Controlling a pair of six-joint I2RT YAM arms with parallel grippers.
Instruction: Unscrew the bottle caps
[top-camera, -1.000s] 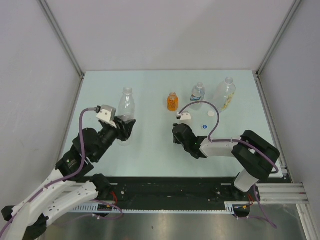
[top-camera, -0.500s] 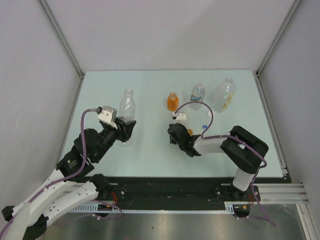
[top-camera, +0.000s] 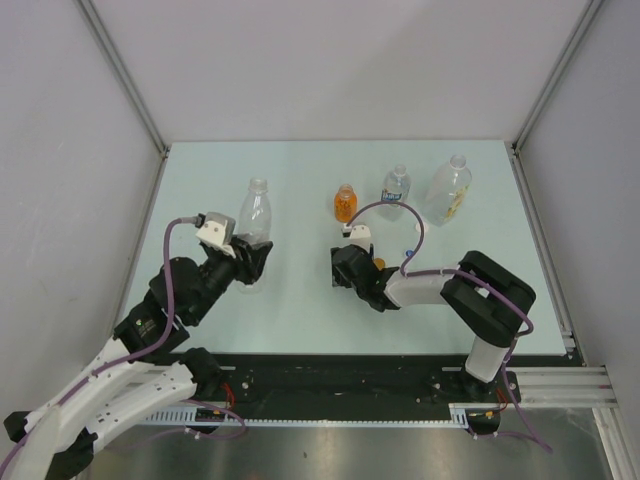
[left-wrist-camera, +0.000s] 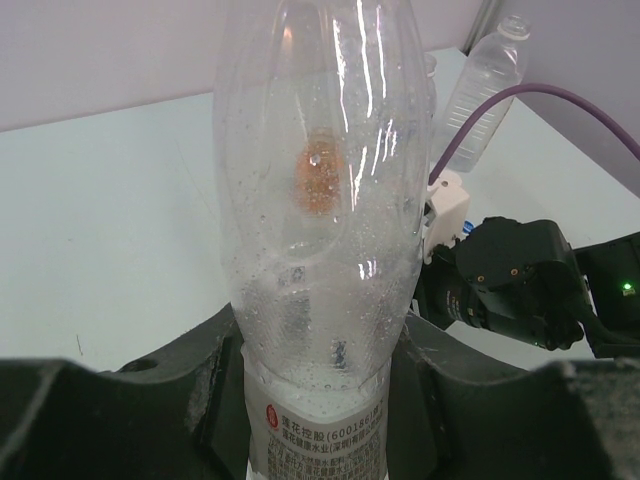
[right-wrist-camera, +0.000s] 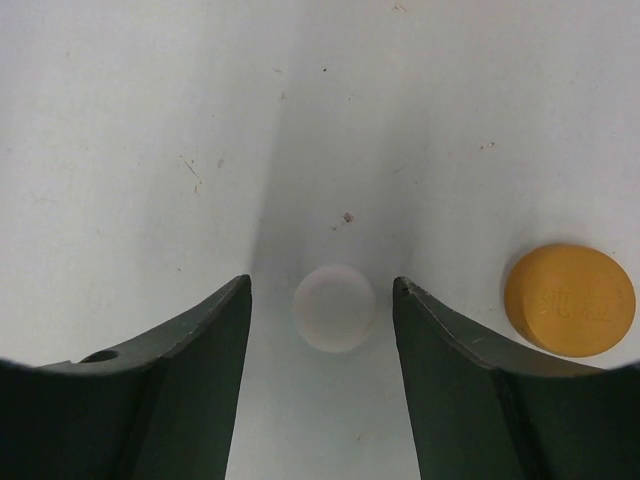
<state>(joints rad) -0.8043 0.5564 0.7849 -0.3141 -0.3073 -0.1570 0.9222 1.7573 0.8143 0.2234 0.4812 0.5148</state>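
Right gripper (right-wrist-camera: 322, 290) released, jaws parted, nose-down over the pale green table (right-wrist-camera: 120, 120); small round white plastic cap (right-wrist-camera: 335, 307) lies flat dead centre between the jaws, touching neither; round orange-brown plastic cap (right-wrist-camera: 570, 299) sits flat just outside the jaw at 3 o'clock. Nothing is held on that side. Next move, I'd judge, is closing on the white cap; any drift toward 3 nudges the orange-brown one.

Left gripper (left-wrist-camera: 315, 400) clenched on the lower body of the clear plastic bottle with a white, red-printed label (left-wrist-camera: 315, 200); long axis roughly upright, neck pointing away from the jaws; neck looks bare from overhead, not certain. Right arm is at 3 o'clock of that bottle, well apart; left is the only arm on it.

Far row, 12 to 2 o'clock from the right gripper: small orange plastic bottle (top-camera: 345, 204); blue-labelled clear plastic bottle (top-camera: 396, 186); large clear jug-like plastic bottle (top-camera: 450, 188); all upright; their necks are too small to read. My guess: unscrewing is near done.
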